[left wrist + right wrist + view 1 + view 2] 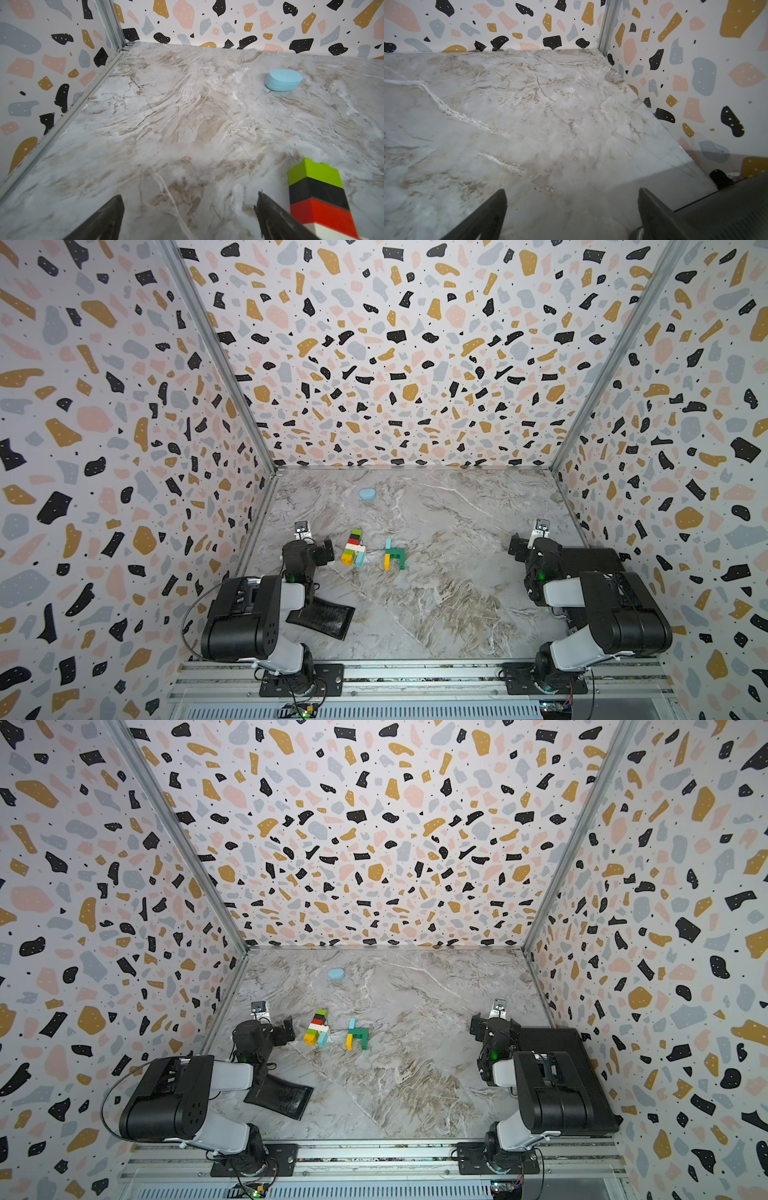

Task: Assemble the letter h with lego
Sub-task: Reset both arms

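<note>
Near edge: I see both arms folded low over their bases. A black mat point(322, 618) lies flat by the left arm, toward the near-left corner of the table point(457, 614). A black tray point(552, 1048) sits under the right arm along the right edge.

Next the left gripper point(326, 551): jaws wide apart, nothing between them, low, close to the left edge. Its wrist view shows only bare marble between the fingers point(108, 216). Same for the right gripper point(571, 193): jaws wide apart, empty, near the right edge, with the tray just beside one finger.

All the lego point(353, 549) is on the table, left of centre, about halfway between the near and far edges, in two groups that sit near each other but apart.
- The first group point(318, 1029) is just beside the left gripper. It's a joined row running near to far: white, red, black, then a lime brick point(313, 172) at the far end. A yellow brick point(346, 558) and a light-blue brick point(360, 559) sit at its near end. In the wrist view one finger overlaps the red brick; I can't tell if they touch.
- The second group point(395, 556) lies flat toward the table's centre. Light blue and yellow make one line, and green bricks point(400, 555) hook off its side. It reads as an h.

Far: a pale-blue lump point(367, 493) sits alone near the far edge, left of centre, well apart from the lego.
</note>
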